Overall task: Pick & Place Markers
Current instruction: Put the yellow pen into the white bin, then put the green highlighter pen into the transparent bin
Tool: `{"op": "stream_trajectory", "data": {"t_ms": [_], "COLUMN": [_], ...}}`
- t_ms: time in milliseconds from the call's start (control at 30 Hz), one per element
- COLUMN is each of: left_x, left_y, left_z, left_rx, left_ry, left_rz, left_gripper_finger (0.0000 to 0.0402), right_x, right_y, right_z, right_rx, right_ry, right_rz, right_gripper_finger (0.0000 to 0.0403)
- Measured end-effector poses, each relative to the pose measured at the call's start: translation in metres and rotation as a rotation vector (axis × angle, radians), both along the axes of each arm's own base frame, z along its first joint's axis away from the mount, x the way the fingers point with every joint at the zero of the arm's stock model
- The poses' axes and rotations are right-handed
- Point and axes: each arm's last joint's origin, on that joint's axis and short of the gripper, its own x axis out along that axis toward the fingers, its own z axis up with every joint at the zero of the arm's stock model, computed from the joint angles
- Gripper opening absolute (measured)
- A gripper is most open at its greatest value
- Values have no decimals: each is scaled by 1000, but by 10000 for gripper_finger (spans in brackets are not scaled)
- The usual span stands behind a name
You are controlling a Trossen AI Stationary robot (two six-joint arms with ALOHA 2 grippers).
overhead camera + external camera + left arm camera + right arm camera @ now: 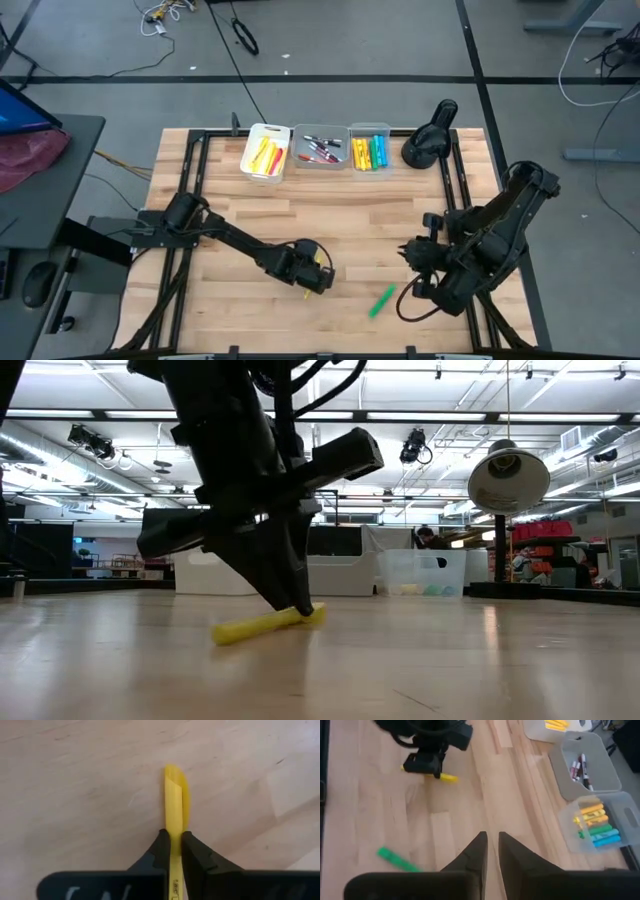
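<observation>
**Left gripper pinches a yellow marker on the table**

The left gripper (173,851) pinches the yellow marker (174,802), which seems to rest on the wooden table (350,215). The right gripper (490,851) hovers with fingers nearly together, holding nothing. A green marker (382,301) lies between both arms.

Three bins (320,150) stand in a row at the far edge of the table (350,215), with markers (370,152) inside them. A lamp (428,140) stands just right of the row. Nearer than the bins, one marker (322,268) lies left, another marker (382,301) right of it.
</observation>
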Motion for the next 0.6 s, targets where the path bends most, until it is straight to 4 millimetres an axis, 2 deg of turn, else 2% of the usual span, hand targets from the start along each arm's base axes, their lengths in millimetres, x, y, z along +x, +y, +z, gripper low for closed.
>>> {"op": "stream_trajectory", "data": {"t_ms": [133, 200, 300, 433, 600], "left_x": [-1, -5, -16, -29, -45], "left_y": [1, 2, 5, 11, 19], "left_z": [7, 16, 33, 65, 91], "left_rx": [-13, -11, 14, 71, 141], "left_ry": [7, 18, 53, 57, 79], "left_rz": [-51, -88, -146, -224, -325], "left_gripper_finger": [23, 23, 0, 0, 0], "right_x": [-3, -8, -16, -25, -33], "right_y": [8, 14, 25, 38, 52], "right_z": [-39, -62, -93, -128, -163], "right_rx": [-2, 98, 308, 499, 505], "right_ry": [110, 201, 315, 360, 207], "right_rz": [117, 224, 434, 578, 788], "right_gripper_finger": [47, 53, 76, 134, 233]}}
